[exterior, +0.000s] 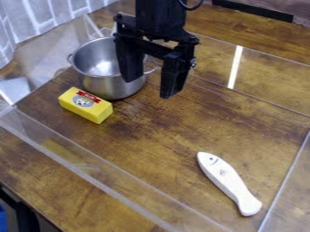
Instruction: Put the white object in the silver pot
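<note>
Hanging wide-jawed and empty just beside the silver pot (107, 65), the gripper (151, 80) stands well apart from the white fish-shaped piece (229, 181), ungrasped.

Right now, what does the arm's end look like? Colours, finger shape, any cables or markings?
The gripper is all black: a boxy black body coming in from the top edge, with two long, flat, straight black fingers ending in blunt tips. No coloured pads, labels or markings can be made out. A dark cable-like loop seems to sit near the top of the wrist, too blurred to confirm.

a dark, worn wooden table (182, 127) with glare streaks; grey tiled wall (31, 18) behind, upper left.
</note>
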Motion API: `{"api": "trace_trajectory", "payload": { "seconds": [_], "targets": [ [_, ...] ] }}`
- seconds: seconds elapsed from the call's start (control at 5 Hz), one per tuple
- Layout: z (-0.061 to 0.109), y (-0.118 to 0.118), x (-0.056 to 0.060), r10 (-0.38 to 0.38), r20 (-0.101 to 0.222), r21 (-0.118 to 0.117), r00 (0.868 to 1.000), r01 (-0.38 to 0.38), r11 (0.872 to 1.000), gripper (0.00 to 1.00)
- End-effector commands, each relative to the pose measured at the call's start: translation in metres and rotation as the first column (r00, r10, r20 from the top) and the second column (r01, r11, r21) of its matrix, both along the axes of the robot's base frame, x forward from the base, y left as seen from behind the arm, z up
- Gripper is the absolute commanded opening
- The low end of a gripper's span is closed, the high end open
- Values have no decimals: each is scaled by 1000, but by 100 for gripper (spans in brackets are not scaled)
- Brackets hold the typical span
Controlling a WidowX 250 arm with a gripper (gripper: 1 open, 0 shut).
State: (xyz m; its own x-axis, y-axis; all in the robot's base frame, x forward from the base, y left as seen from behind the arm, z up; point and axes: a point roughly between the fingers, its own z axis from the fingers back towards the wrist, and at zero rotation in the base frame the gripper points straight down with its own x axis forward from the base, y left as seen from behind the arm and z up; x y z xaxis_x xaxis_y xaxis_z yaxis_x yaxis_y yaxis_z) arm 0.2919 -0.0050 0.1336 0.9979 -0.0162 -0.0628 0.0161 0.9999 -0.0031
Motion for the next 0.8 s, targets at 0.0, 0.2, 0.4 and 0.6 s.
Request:
{"api": "trace_trajectory", "payload": {
  "seconds": [0.0, 0.2, 0.4, 0.6],
  "targets": [
    [-12, -4, -6, 52, -32, 2, 998, -52, 999, 100],
    [-22, -10, -11, 128, -57, 6, 990, -128, 992, 100],
    [-27, -32, -13, 278, -37, 10, 960, -278, 961, 100],
    [-30, -60, -13, 477, 5, -8, 879, -477, 879, 100]
  ]
}}
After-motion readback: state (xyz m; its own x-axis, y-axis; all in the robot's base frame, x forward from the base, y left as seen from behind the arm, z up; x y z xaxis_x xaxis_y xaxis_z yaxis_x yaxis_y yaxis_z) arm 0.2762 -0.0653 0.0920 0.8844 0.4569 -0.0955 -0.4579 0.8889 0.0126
